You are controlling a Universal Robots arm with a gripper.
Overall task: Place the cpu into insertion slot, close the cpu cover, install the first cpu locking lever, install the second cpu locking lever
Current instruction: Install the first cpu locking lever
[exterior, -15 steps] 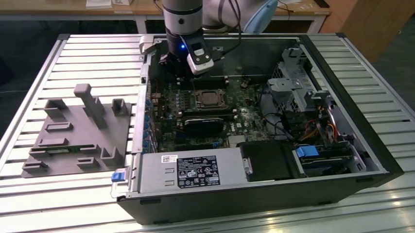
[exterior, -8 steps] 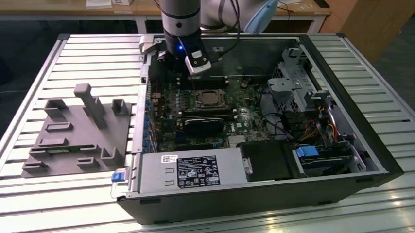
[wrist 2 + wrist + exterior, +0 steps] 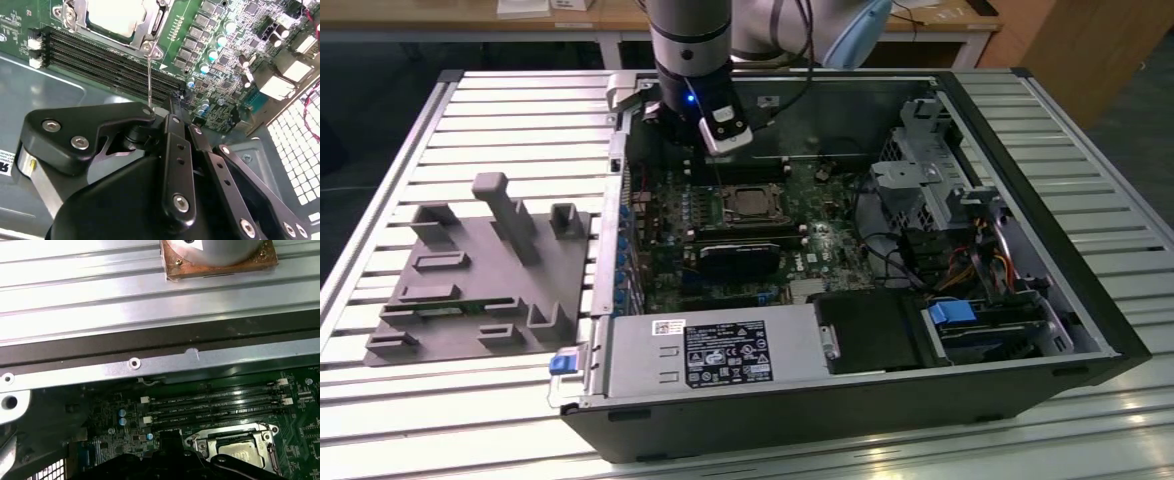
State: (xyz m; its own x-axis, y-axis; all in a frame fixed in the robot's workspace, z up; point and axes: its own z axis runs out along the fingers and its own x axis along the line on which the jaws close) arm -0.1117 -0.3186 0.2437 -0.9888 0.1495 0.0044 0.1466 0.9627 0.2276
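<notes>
Hovering inside the open PC case, with my arm coming straight down near the case's far wall in the exterior view. Case lies flat, open side up, on a slatted aluminium table. Grey moulded fixture plate sits on the slats at the exterior view's left, just beside the case. Wooden desks stand behind the table, dark floor around it. In the first wrist view a copper-coloured plate carrying a silver cylinder sits on the slats beyond the case rim.

Inside the case: power supply along the near side, drive cage at the exterior view's right.

Status: cpu is seated in the insertion slot on the green motherboard, right beside the memory slots. cpu cover lies flat around it, silver chip top showing through the cut-out. One locking lever, a thin wire rod, stands up off the socket corner, not latched.

My gripper: fingers drawn together, tips meeting. Lever's free end reaches the side of my fingertips. Can't tell whether it's pinched or just touching.
</notes>
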